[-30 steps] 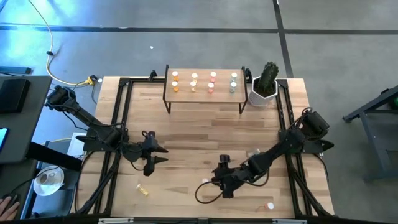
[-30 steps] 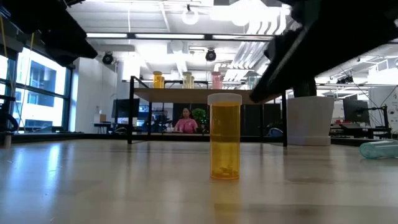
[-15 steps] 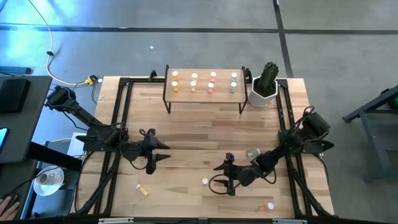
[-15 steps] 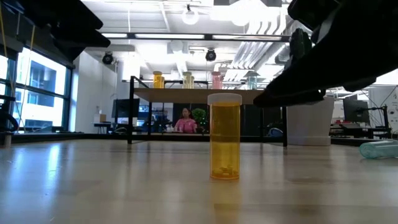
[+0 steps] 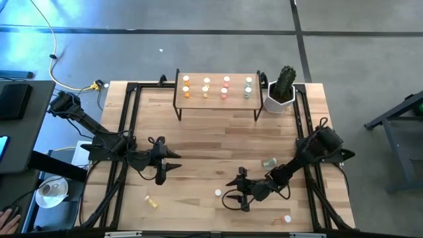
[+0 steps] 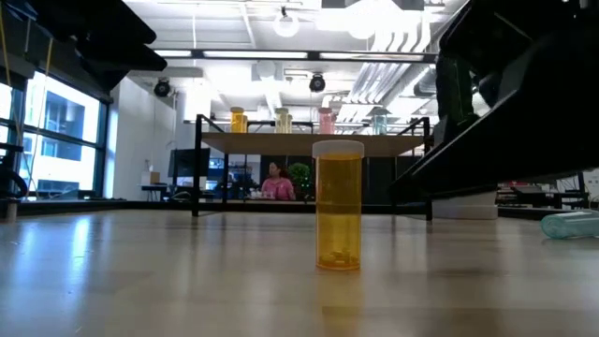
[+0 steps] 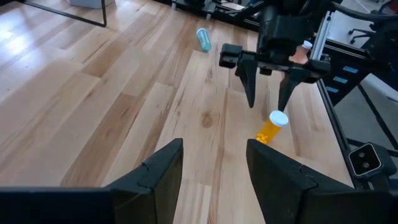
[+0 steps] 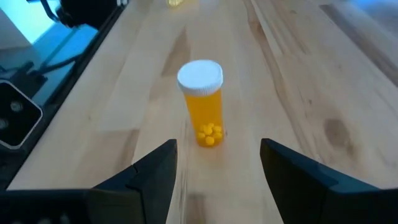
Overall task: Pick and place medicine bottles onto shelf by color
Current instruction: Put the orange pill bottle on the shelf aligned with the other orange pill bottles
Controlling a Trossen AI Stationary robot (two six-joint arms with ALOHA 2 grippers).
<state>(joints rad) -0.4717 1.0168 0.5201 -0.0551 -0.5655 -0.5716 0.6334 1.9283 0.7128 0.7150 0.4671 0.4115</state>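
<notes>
— Orange bottle [image 8: 202, 102] upright on the table [image 5: 211, 142], white cap on, a few yellow pills at its bottom. Where's the right gripper [image 5: 239, 190]?

— Just beside it, low over the front of the table, fingers [image 8: 146, 171] partly apart with the bottle ahead of the gap, not touching. Nothing held.

— And the shelf [image 5: 217, 86]?

— At the back edge, with bottles standing in four columns: orange, yellow, pink, green. From table height I count one of each along the front, caps on.

— Any strays?

— A green bottle [image 5: 268, 162] lying on its side behind the right arm, a yellow one [image 5: 152, 201] lying near the front left, a pink one [image 5: 286, 218] near the front right corner.

— Left gripper [image 5: 169, 162]?

— Waiting over the left half, well apart from the bottle, jaws partly apart and empty.

— Anything in the way?

— Cactus pot [image 5: 281, 92] sits just right of the shelf. A person [image 6: 277, 181] is far off in the room behind
</notes>
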